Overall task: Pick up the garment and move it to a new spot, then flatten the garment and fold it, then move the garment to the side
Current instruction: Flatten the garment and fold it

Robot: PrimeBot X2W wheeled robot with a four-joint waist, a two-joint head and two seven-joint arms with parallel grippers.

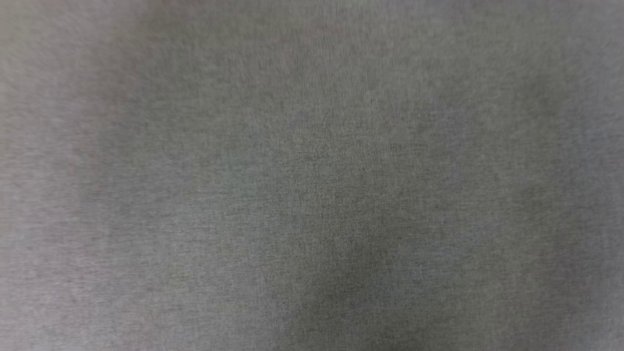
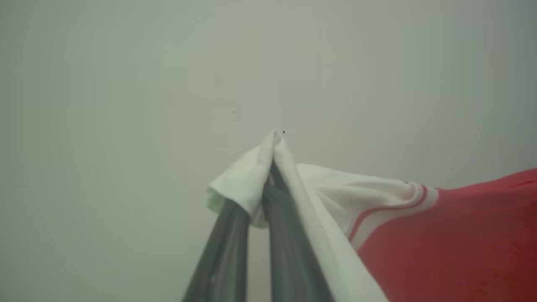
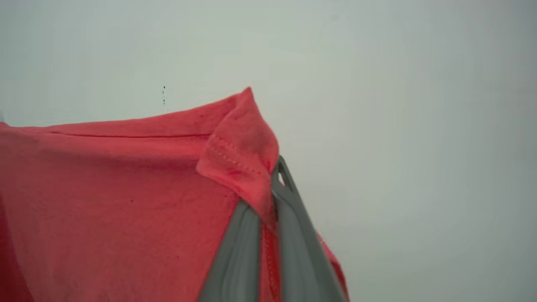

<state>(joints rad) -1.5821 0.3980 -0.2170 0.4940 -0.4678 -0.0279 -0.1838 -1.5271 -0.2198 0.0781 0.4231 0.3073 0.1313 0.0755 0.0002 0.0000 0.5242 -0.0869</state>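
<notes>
In the left wrist view my left gripper (image 2: 268, 176) is shut on a white sleeve of the garment (image 2: 440, 235). The sleeve cloth bunches over the dark fingers (image 2: 222, 251), and the red body with a white-and-red stripe stretches off to the right. My right gripper (image 3: 270, 188), seen in the right wrist view, is shut on a hemmed red corner of the garment (image 3: 105, 201). From there the red cloth spreads taut to the left. Both pinched corners are held up against a pale plain background.
The head view looks close onto a blurred grey woven surface (image 1: 312, 175). Behind the garment in both wrist views lies a plain pale grey-white surface (image 2: 126, 105) with a few tiny dark specks.
</notes>
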